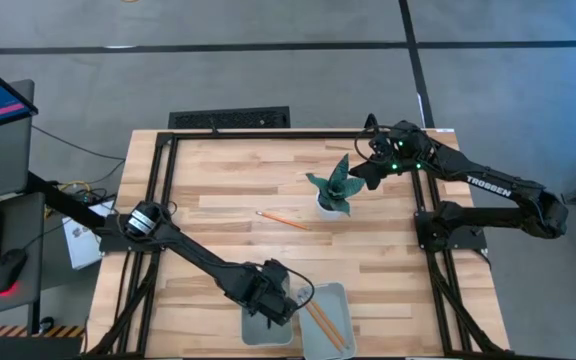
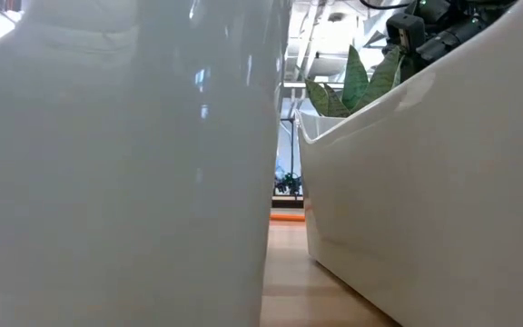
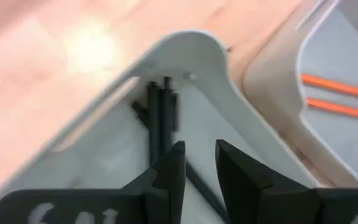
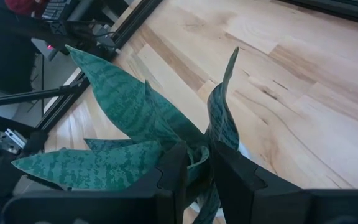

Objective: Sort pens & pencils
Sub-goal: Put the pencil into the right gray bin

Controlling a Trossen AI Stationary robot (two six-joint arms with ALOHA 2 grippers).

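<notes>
Dark pens [image 3: 160, 118] lie side by side on the floor of the left grey tray [image 3: 104, 143], their ends near its far corner. One more pen [image 3: 197, 183] lies slanted below my left gripper [image 3: 199, 163]. That gripper hangs open over this tray [image 1: 258, 328], pointing steeply down, with nothing between its fingers. Two orange pencils [image 3: 337, 87] rest in the right tray [image 1: 333, 300]. Another pencil [image 1: 283, 219] lies flat on the wooden table. My right gripper [image 4: 197, 163] waits at the far right, by the plant, slightly open and empty.
A potted plant [image 1: 333, 190] with green patterned leaves stands mid-table, just in front of my right gripper [image 1: 366, 172]. The two trays sit side by side at the near edge, and their pale walls [image 2: 116, 163] fill the low view. Black frame rails [image 1: 158, 200] border the table.
</notes>
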